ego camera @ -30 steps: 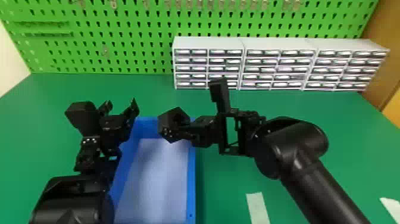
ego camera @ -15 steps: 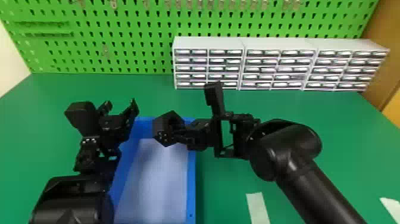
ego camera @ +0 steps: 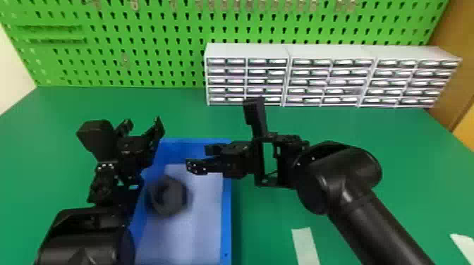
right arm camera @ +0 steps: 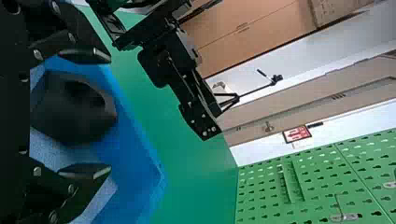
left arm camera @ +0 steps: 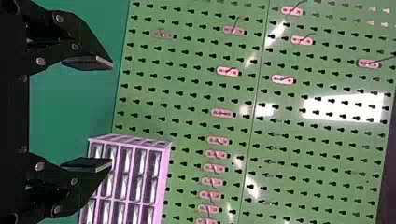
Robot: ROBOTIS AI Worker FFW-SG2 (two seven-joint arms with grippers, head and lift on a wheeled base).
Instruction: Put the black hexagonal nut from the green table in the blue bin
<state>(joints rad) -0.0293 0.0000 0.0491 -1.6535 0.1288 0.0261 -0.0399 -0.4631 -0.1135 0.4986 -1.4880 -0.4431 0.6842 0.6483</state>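
Nut (ego camera: 168, 196), head view: apart from right gripper (ego camera: 201, 158), in or above bin (ego camera: 226, 218), can't tell which. Right wrist view: fingers (right arm camera: 88, 56) spread; hold steady till it settles, then lift clear. Left wrist view: left gripper (left arm camera: 111, 114) parted, empty.

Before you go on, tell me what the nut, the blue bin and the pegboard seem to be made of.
The nut: probably plastic, matte black, with no metallic glint; coated metal is possible.
The blue bin: likely plastic, smooth, one even blue along its rim.
The pegboard: perhaps painted metal, glossy green, with neat slots and bright reflections.
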